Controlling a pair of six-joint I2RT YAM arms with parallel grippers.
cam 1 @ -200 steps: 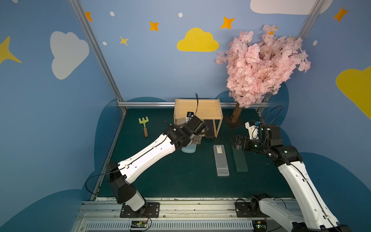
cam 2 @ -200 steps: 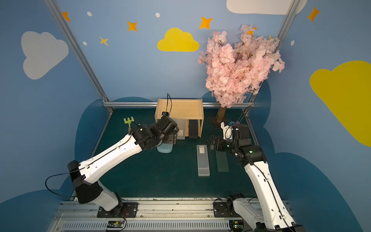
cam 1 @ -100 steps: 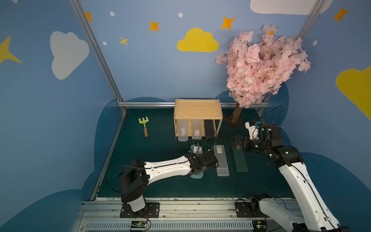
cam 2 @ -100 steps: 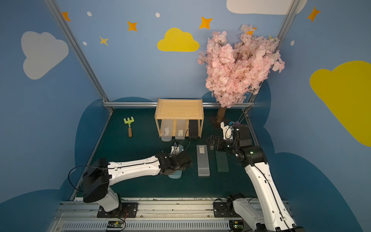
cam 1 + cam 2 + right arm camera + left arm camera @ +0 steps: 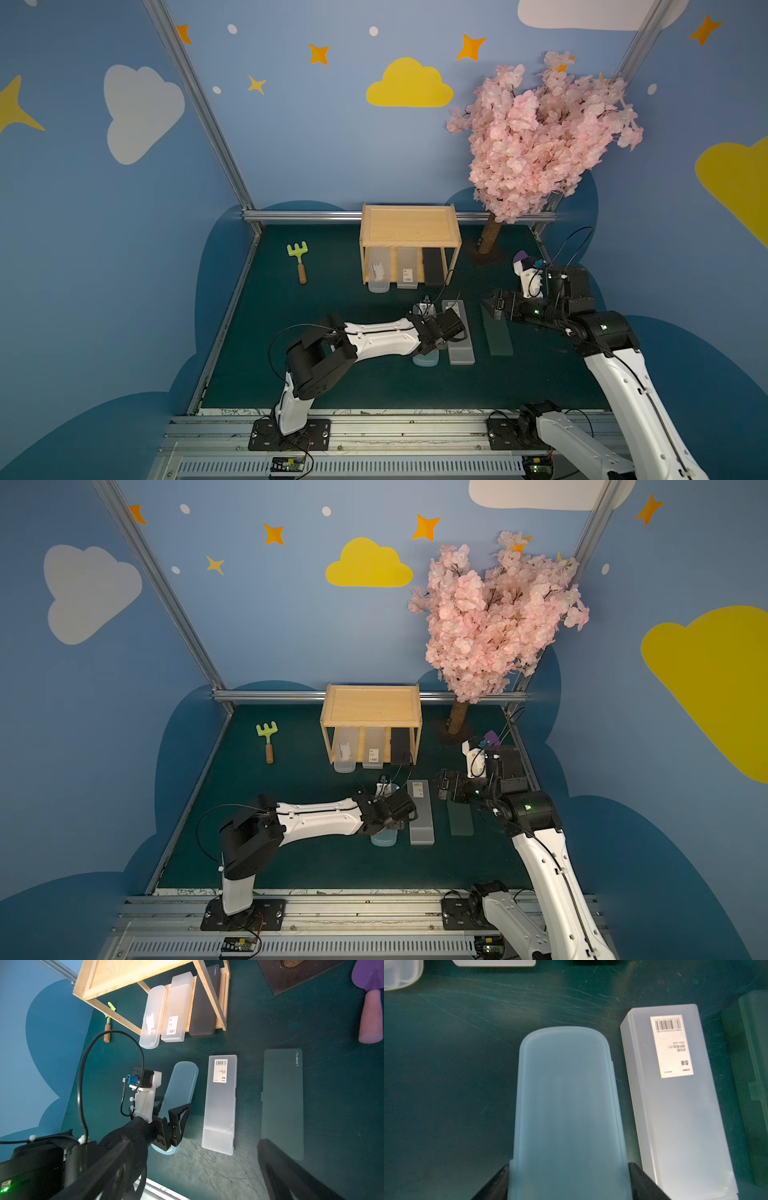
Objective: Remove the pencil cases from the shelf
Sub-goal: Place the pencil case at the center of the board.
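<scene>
Left fingers (image 5: 496, 1184): you have them closed on the teal case (image 5: 566, 1105), one finger pressed on each long side near the middle of its length.

Teal case: it is off the shelf (image 5: 409, 224), lying lengthwise just below the centre of both top views. You cannot tell from these frames whether it rests on the counter (image 5: 332, 374) or hangs just above it.

Right fingers (image 5: 278, 1167): you have them spread wide with nothing between them. In both top views they hover over the far end of the green case (image 5: 496, 338), right of centre.

Row on the counter: left to right in the top views you see the teal case, the frosted case (image 5: 459, 336) just beside it with its barcode label at the far end, then the green case a little further off. All three run parallel, in front of the shelf.

Shelf: it stands at the back of the counter, upper centre of the top views. Its lower board carries three cases side by side: the clear case (image 5: 379, 270) on the left, the shelved frosted case (image 5: 406, 270) in the middle and the black case (image 5: 433, 266) on the right. Their near ends poke out past the front edge.

Other things: the rake (image 5: 298, 257) lies left of the shelf, well apart from it. The shovel (image 5: 372, 1001) lies at the right edge of the counter. The tree (image 5: 536, 133) fills the upper right.
</scene>
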